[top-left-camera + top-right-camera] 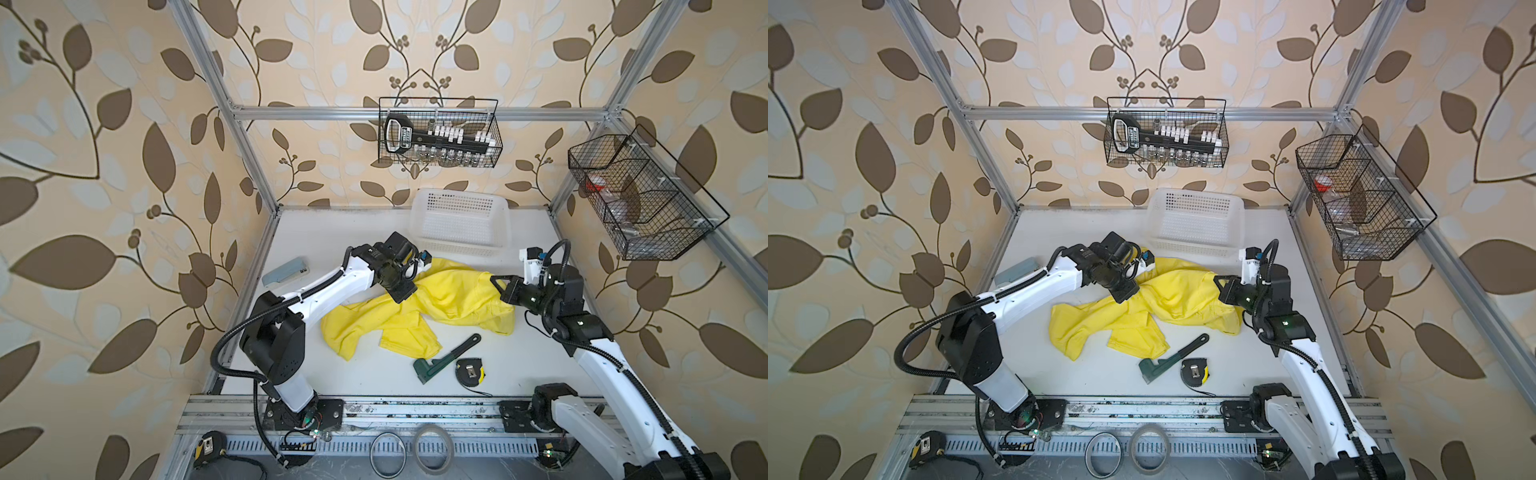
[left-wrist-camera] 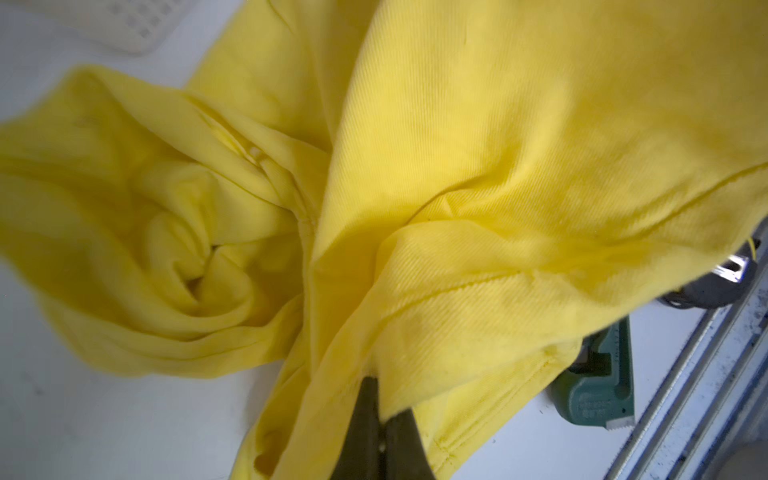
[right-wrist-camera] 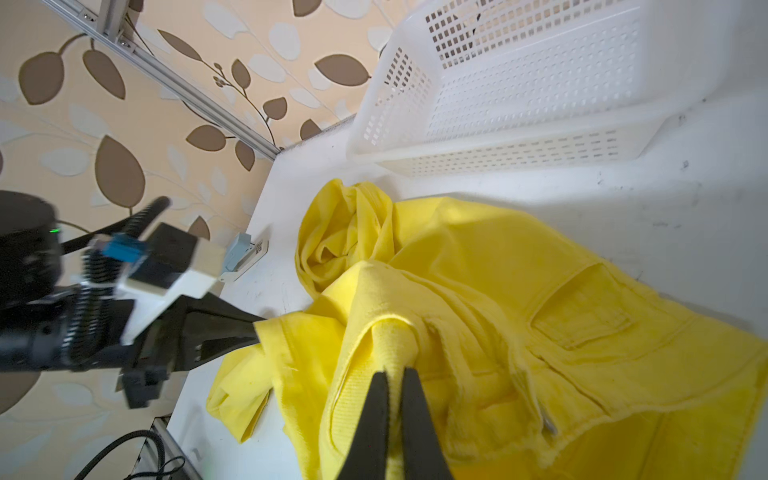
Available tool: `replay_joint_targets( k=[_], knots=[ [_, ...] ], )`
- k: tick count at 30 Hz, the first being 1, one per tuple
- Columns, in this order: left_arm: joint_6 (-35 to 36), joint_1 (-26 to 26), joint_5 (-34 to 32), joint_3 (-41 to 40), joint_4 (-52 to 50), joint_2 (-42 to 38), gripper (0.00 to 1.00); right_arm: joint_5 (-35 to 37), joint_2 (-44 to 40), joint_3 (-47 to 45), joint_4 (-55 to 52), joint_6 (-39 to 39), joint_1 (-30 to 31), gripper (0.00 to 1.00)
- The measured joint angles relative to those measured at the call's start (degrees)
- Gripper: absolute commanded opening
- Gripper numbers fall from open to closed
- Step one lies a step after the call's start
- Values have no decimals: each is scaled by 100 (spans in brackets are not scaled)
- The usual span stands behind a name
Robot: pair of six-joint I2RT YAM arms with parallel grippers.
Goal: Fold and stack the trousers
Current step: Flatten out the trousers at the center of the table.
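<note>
The trousers point(image 1: 419, 316), crumpled mid-frame on the tabletop point(image 1: 332, 232) in both top views, are pinched at two spots, left claw point(image 2: 384, 409) and right claw point(image 3: 395, 374) each clamped on cloth, presumably so the heap can be pulled flat for folding.

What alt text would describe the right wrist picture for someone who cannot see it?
The right fingers pinch a raised fold of crumpled yellow trousers on a white table. The left fingers clamp the cloth's edge; a white basket stands beyond.

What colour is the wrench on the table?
The wrench is dark green, clearest in a top view.
</note>
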Motion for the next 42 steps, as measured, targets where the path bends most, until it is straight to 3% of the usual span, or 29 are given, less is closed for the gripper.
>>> replay_joint_targets(
  k=[6, 10, 14, 17, 20, 27, 31, 33, 36, 42],
  knots=[
    [4, 103, -726, 1158, -380, -459, 0, 188, 1147, 1178, 260, -111, -52, 0],
    [-48, 494, -1084, 2210, -796, -369, 0, 192, 1978, 2184, 295, -162, -76, 0],
    [-267, 693, -1106, 2632, -981, -435, 0, 79, 2522, 3165, 208, -221, -118, 2],
    [-520, 673, -833, 2070, -887, -796, 0, -107, 2664, 3571, 68, -345, -181, 3],
    [-894, 616, -365, 887, -754, -1368, 0, -328, 2621, 3405, -28, -448, -229, 3],
    [-1893, 284, 286, -1624, -11, -1816, 0, -546, 2022, 1318, -168, -516, -238, 7],
    [-2310, 225, 402, -2116, 240, -1720, 0, -560, 1816, 656, -299, -498, -101, 11],
    [-2441, 225, 400, -2124, 356, -1659, 0, -564, 1668, 474, -356, -483, 4, 19],
    [-2568, 225, 396, -2124, 542, -1606, 0, -551, 1434, 304, -474, -433, 90, 42],
    [-2697, 225, 328, -2124, 614, -1556, 0, -258, 603, 227, -1110, -424, 0, 59]
  ],
)
